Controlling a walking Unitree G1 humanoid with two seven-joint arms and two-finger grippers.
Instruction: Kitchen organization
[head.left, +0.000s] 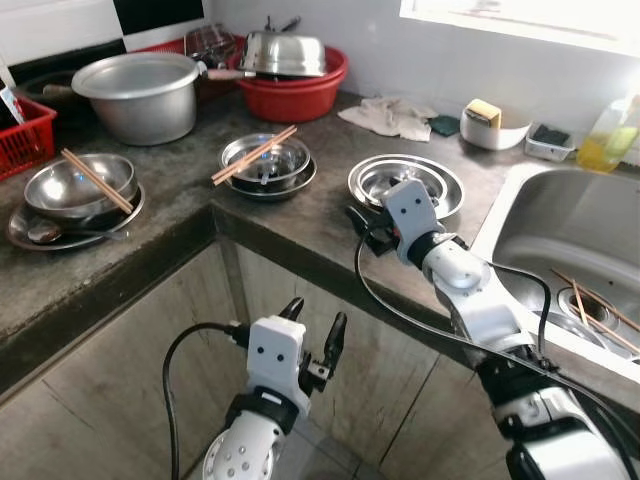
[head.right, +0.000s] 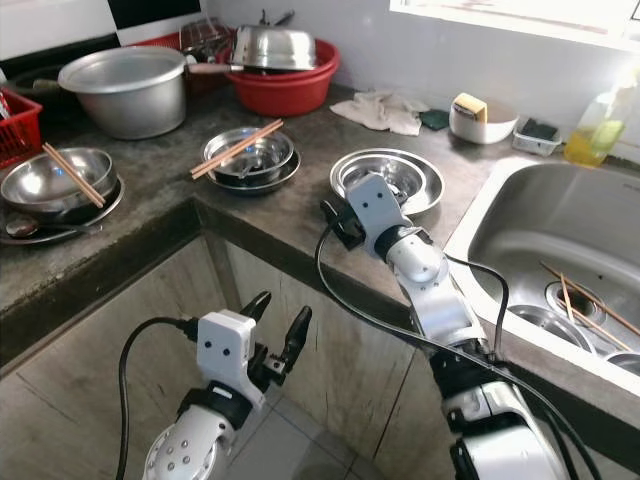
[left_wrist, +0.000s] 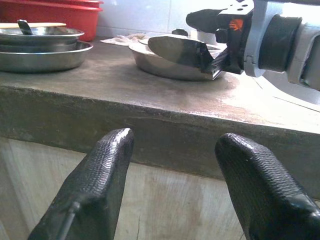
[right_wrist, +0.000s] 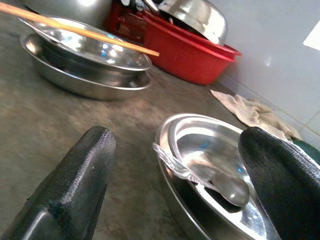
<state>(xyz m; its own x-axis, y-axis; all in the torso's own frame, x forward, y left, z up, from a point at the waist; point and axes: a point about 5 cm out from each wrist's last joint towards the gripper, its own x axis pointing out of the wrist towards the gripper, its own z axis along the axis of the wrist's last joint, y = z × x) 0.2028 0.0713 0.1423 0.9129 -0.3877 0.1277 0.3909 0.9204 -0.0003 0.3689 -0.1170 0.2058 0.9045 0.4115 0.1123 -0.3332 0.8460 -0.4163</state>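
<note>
Steel plate (right_wrist: 210, 165) at centre of the head view holds a spoon (right_wrist: 200, 177), and right gripper (right_wrist: 175, 165) sits at its near rim w/ fingers spread wide, one each side. Bowl stack (head.left: 268, 165) upper centre carries chopsticks (head.left: 253, 155) across; bowl (head.left: 80, 185) at left has chopsticks too. Left gripper (head.left: 312, 335), bottom centre, hangs below the counter (head.left: 300, 225) edge, fingers wide, holding nothing; sink (head.left: 570, 240) at right has chopsticks inside.

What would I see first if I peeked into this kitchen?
Probably the right gripper, open and reaching onto the grey counter toward a shiny steel plate with a spoon in it. Behind, a bright red basin holds an upturned steel bowl, and chopsticks lie across stacked steel bowls.
</note>
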